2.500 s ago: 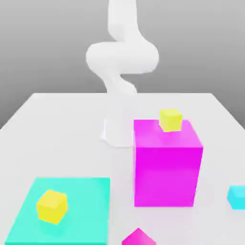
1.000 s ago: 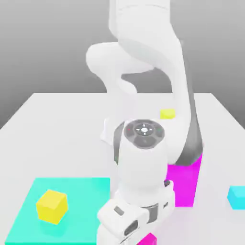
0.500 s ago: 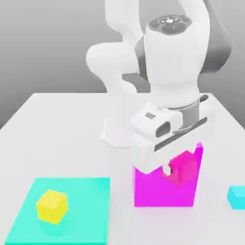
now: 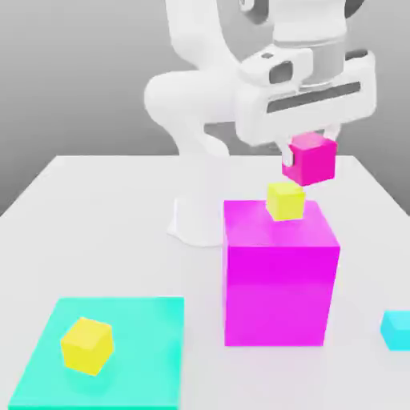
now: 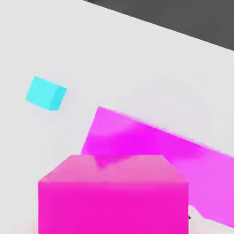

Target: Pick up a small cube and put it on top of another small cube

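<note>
White tabletop (image 4: 96,208) spreads under everything, and the white robot arm (image 4: 200,104) rises from its base near the middle. Next in size, the large magenta block (image 4: 276,276) stands on the table just in front of that base, toward the exterior view's right, and a flat cyan square mat (image 4: 136,336) lies on the table to the exterior view's left. The gripper (image 4: 308,148) hangs above the block, pinching the small magenta cube (image 4: 309,158) in the air, just above and slightly right of the small yellow cube (image 4: 285,200) that sits on the block's top near its far edge. A second yellow cube (image 4: 86,345) rests on the mat. A small cyan cube (image 4: 396,329) sits on the table, well apart from the block.
</note>
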`<action>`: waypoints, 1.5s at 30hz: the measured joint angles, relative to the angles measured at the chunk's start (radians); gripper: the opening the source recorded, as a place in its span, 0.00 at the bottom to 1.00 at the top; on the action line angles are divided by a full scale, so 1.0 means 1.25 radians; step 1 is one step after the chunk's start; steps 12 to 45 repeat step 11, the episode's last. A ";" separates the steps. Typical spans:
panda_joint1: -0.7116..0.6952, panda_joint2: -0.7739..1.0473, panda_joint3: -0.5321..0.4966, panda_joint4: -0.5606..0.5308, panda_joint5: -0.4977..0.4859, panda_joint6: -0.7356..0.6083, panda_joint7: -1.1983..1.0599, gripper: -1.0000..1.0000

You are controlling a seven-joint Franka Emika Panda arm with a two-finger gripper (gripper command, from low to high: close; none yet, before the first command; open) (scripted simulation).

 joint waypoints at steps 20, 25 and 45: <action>-0.011 -0.062 0.067 -0.135 0.006 0.076 0.086 1.00; -0.011 -0.062 0.067 -0.135 0.006 0.076 0.086 1.00; -0.011 -0.062 0.067 -0.135 0.006 0.076 0.086 1.00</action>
